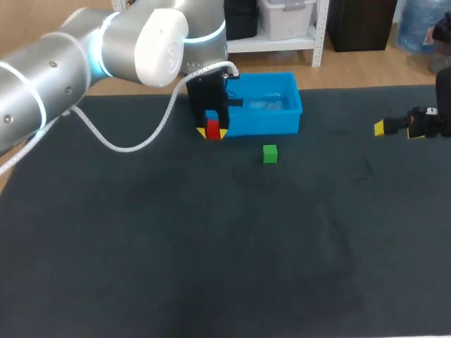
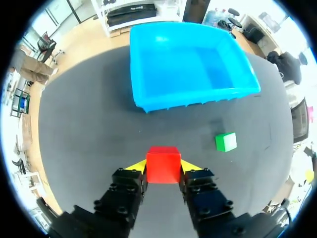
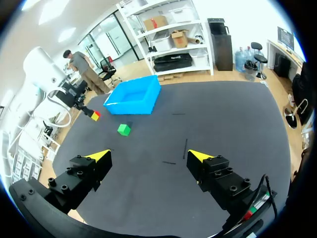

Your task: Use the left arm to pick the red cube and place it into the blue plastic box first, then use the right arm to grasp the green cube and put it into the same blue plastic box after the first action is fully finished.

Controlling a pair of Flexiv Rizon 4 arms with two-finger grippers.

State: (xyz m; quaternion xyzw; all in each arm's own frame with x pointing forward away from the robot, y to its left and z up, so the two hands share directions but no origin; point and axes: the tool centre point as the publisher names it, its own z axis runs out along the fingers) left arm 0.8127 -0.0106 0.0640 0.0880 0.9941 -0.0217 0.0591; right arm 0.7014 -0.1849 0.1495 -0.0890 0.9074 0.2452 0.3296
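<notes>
The left claw (image 1: 212,132) pinches the red cube (image 1: 213,127) from two sides with its yellow tips. It is at the upper centre of the head view, just in front of the near left corner of the blue plastic box (image 1: 264,124). In the left wrist view the cube sits squarely between the tips, with the open box ahead of it, a grip that looks suited to carrying the cube over the wall. The cube hangs clear of the dark bench (image 1: 211,246). The box holds nothing that can be seen, so the first placement is judged not yet done.

The green cube (image 1: 270,153) lies alone on the bench, just below and right of the held cube and near the box's front wall. The right claw (image 1: 398,129) sits at the far right edge of the frame, well apart from both cubes. Its fingers are spread wide and grip nothing, apparently parked there to leave the left arm room until its turn comes.
</notes>
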